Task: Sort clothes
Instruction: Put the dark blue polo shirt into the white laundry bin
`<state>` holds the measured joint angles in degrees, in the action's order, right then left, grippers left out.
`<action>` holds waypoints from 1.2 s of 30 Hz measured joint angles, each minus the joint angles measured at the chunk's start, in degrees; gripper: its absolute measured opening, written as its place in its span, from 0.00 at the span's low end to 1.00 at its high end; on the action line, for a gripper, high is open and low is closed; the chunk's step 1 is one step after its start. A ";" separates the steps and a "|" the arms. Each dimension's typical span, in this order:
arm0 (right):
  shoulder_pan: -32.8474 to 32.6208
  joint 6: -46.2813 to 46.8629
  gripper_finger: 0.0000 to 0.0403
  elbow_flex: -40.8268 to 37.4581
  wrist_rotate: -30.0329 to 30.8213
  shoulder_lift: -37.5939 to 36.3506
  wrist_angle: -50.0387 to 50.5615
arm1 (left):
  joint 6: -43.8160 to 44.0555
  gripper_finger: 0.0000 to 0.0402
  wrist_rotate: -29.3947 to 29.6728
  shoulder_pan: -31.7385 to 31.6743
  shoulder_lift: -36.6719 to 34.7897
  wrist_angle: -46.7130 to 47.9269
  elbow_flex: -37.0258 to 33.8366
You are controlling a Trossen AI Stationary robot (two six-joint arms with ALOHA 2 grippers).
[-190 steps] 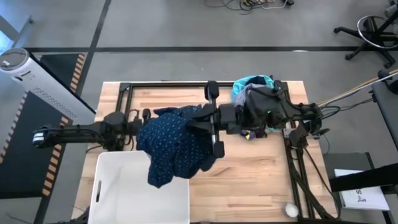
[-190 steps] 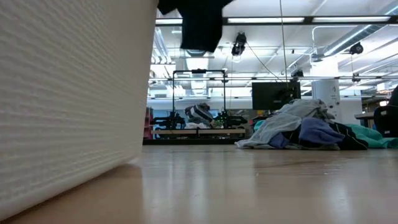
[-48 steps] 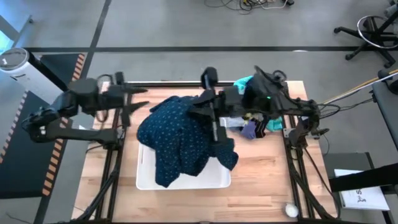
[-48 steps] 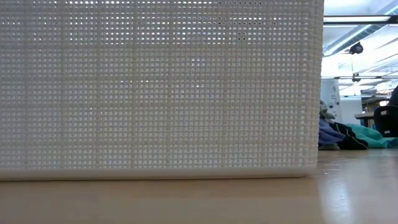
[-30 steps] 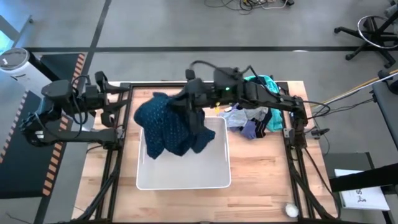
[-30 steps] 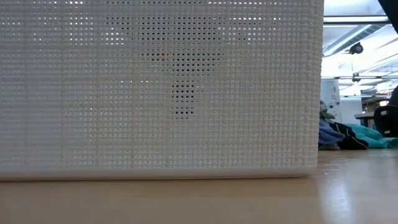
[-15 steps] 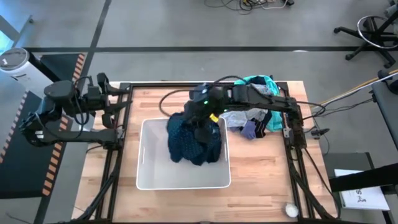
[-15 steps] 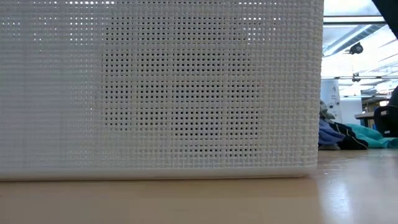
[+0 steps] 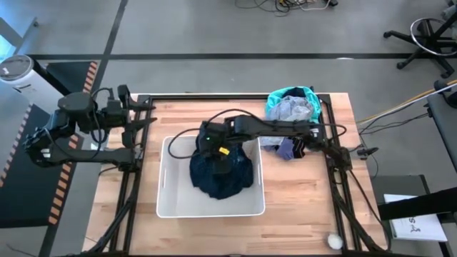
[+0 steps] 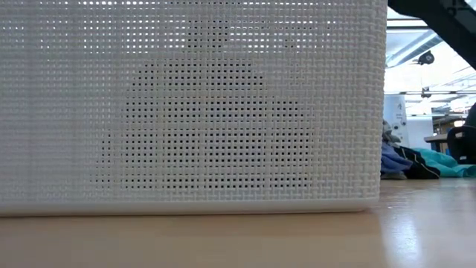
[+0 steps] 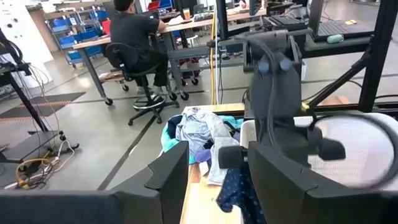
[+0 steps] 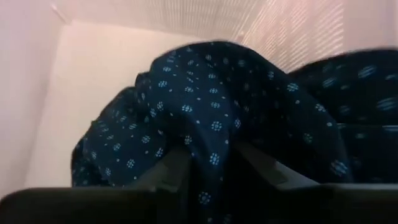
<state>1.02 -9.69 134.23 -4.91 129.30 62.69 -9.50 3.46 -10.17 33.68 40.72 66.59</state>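
Navy dotted garment [image 9: 220,171] lay bunched inside the white bin [image 9: 171,203], the right gripper [image 9: 214,146] opening on its cloth; the left gripper [image 9: 146,114] hovered released beyond the bin's corner.

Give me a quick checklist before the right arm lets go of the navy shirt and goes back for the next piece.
1. Navy dotted garment inside the white bin: ok, bundled toward the bin's right side.
2. Nothing draped over the bin's rim: not yet, the garment laps over the far rim.
3. Right end effector grip: ok for now, the wrist view shows its fingers around the fabric; it is already opening.
4. Left end effector out of the way: ok, open, parked at the table's far left edge, outside the bin.
5. Remaining pile reachable: ok, teal, grey and lavender pieces sit at the far right corner.
6. Fabric snagged on fingers: cannot tell.
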 joint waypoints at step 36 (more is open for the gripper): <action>8.55 -0.66 0.54 -0.42 -0.43 -21.10 13.53 | 5.91 0.36 -1.60 -0.46 14.12 -0.88 -10.90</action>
<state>9.57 -10.36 133.81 -5.33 108.20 76.22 -3.60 1.87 -10.63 47.79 39.85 55.69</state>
